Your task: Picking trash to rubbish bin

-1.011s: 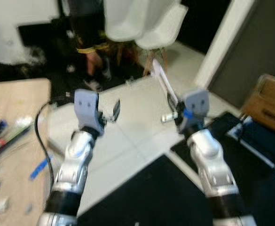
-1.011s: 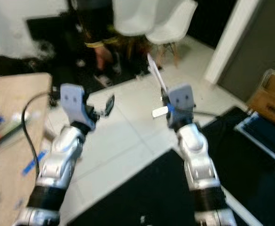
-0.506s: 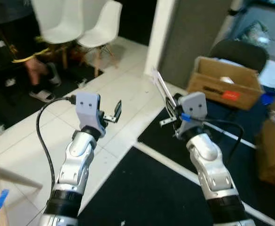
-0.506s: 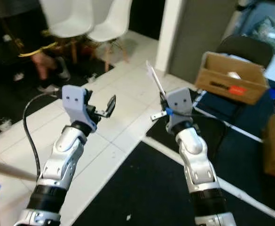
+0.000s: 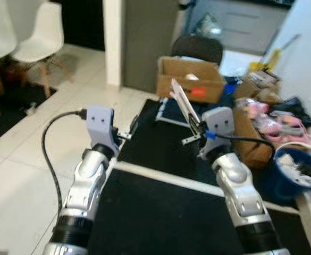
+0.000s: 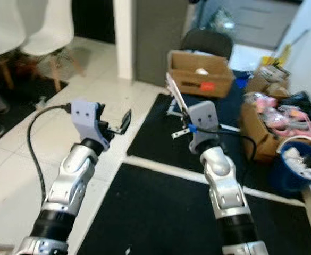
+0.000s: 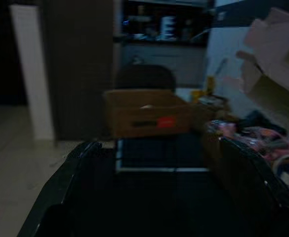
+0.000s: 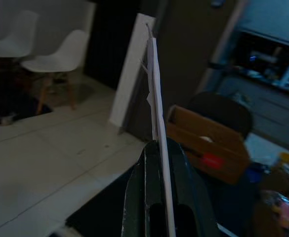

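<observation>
Ahead on the right, near the black mats [image 5: 160, 212]: blue bin [image 5: 295, 175] already heaped with rubbish, likely the drop point. Pinched edge-on in the closed right gripper [image 5: 198, 126]: flat white card [image 5: 184, 102], raised for carrying. Spread and empty: left gripper [image 6: 118, 125].

The right gripper [image 5: 193, 127] pinches a flat white card [image 5: 184, 103] (edge-on, tilted). Far behind stands a brown cardboard box [image 5: 190, 79]; a blue bin [image 5: 293, 175] sits right.
</observation>
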